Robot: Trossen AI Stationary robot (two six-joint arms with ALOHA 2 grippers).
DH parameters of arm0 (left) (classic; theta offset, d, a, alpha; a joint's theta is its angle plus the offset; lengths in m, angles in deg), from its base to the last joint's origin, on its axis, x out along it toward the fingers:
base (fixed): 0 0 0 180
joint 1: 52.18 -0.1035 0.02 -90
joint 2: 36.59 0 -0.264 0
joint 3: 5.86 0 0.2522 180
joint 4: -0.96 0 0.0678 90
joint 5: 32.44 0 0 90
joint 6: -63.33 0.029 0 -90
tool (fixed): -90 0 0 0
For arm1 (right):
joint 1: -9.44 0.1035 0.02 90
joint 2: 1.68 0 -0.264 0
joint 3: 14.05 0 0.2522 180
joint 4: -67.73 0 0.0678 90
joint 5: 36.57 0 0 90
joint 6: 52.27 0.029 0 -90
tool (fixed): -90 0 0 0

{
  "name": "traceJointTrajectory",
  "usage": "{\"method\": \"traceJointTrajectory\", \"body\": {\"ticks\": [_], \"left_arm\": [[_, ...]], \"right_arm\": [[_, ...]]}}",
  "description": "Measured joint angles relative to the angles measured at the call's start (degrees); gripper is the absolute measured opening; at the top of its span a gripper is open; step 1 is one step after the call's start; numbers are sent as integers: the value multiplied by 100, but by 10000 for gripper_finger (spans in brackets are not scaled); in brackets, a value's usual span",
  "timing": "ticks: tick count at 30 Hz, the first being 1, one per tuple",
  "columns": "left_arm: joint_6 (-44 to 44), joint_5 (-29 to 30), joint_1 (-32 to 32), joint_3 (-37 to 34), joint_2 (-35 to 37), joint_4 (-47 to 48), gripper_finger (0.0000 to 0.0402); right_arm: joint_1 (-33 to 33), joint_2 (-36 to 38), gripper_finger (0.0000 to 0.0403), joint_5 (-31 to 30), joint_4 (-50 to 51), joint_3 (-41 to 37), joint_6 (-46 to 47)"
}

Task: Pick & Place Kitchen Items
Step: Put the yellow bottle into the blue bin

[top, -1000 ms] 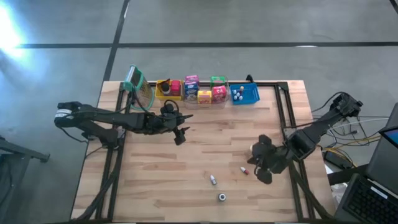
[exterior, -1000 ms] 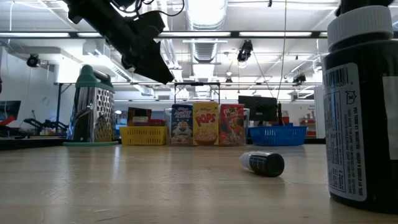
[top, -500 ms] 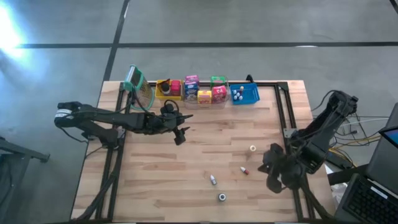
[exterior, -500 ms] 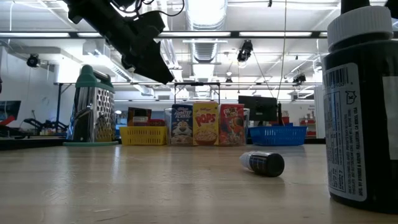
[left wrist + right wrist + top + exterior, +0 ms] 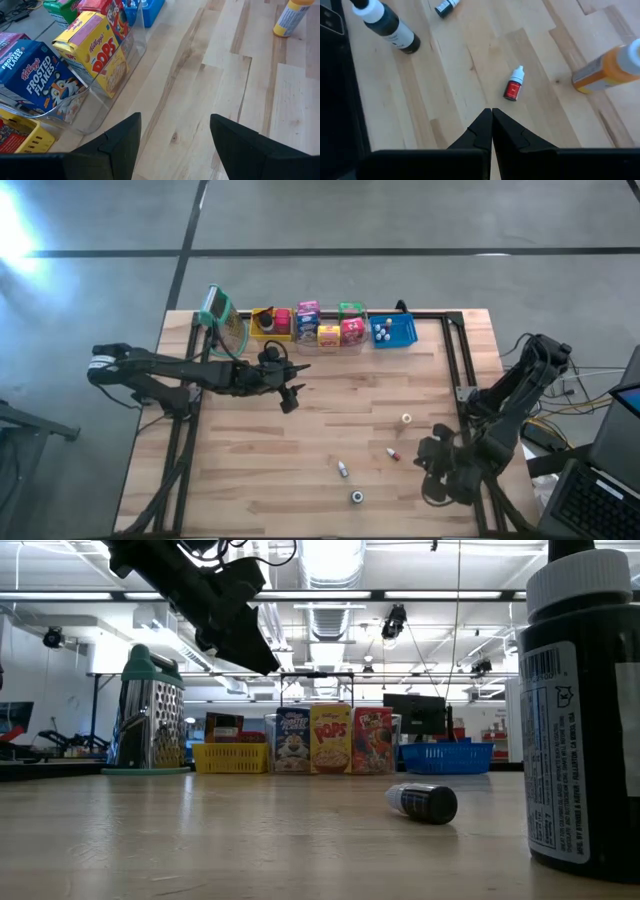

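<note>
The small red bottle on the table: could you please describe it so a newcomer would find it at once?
Start at the blue bin on the table's far edge, then come toward the near right side, where four little bottles are scattered. The red bottle lies on its side there; it alone has a red body, and it is the smallest.

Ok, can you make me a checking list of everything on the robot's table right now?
Surface: wooden table, bare at the left front.
Job's things: cereal boxes upright in the clear bin; red dropper bottle, orange bottle and two dark bottles loose on the wood.
Clutter: grater standing at the back left.
End effectors: left end effector open, empty, above the table near the bins; right end effector shut, empty, near the table's right front.
Cables: bundle off the right edge.
Surroundings: grey floor, ceiling lights; no person seen.
</note>
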Motion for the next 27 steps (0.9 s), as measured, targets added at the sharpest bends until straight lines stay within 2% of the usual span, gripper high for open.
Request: {"method": "traceJointTrajectory", "body": {"ticks": [4,11,15,20,27], "left_arm": [[0,0,0,-1,-1,0,243],[0,0,0,0,0,-1,243],[0,0,0,-2,-1,-4,243],[0,0,1,-1,0,0,243],[0,0,0,-2,1,-2,243]], "right_arm": [[-16,-256,23,-17,-134,0,-77],[-144,-389,82,-44,-163,0,-226],[-199,-172,117,-328,163,0,-302],[-353,167,149,-496,972,-7,191],[-1152,626,170,-320,1190,-26,-131]]}}
